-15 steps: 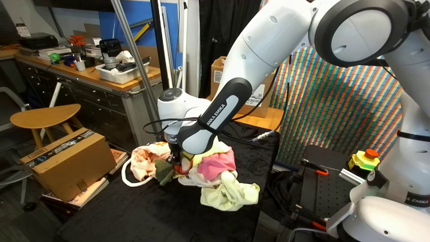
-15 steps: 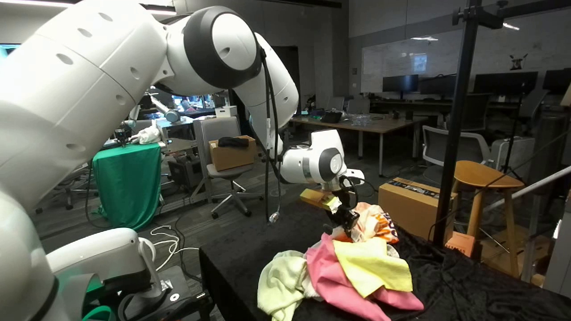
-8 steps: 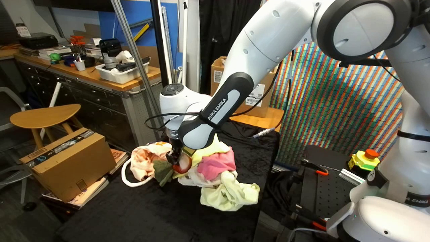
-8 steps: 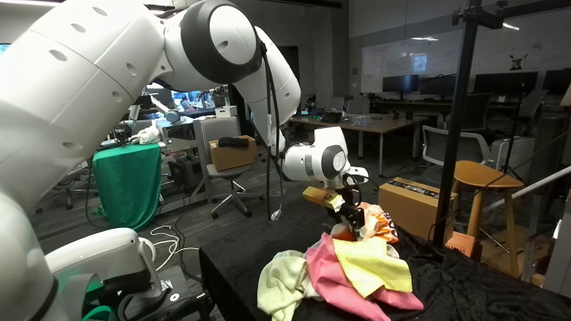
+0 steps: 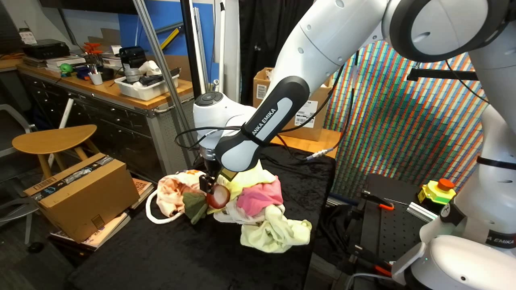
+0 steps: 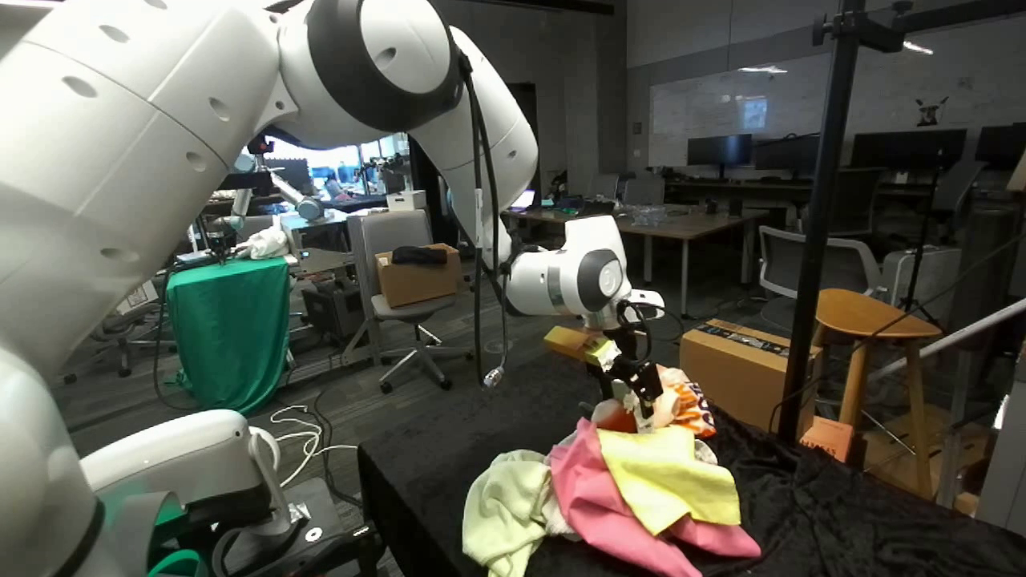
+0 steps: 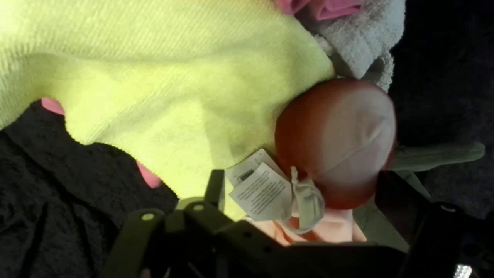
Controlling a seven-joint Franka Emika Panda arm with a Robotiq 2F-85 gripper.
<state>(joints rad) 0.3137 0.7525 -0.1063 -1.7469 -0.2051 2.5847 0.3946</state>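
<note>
My gripper [image 7: 305, 193] stands open just above a rounded red-and-white plush toy [image 7: 339, 143]. In the wrist view the toy sits between the wide-spread fingers, nearer the right one; whether that finger touches it I cannot tell. White paper tags [image 7: 266, 193] and a pale loop hang near the toy, also between the fingers. The same toy [image 5: 219, 196] shows in an exterior view with dark green leaves [image 5: 195, 206] beside it. A yellow cloth [image 6: 673, 473] and a pink cloth [image 6: 597, 497] lie close by. Peach fabric [image 5: 177, 191] lies on the gripper's far side.
A pale green cloth [image 5: 276, 231] lies toward the front of the black-covered table [image 5: 169, 257]. A white rope-like handle [image 5: 151, 211] curves out beside the peach fabric. A cardboard box [image 5: 84, 197] and a wooden stool [image 5: 54, 139] stand beyond the table. A loose cable [image 6: 493, 377] hangs from the arm.
My gripper has opened and risen a little. The red-and-white toy, partly hidden a second ago, now shows its rounded end below the fingers. The cloths lie as before.
</note>
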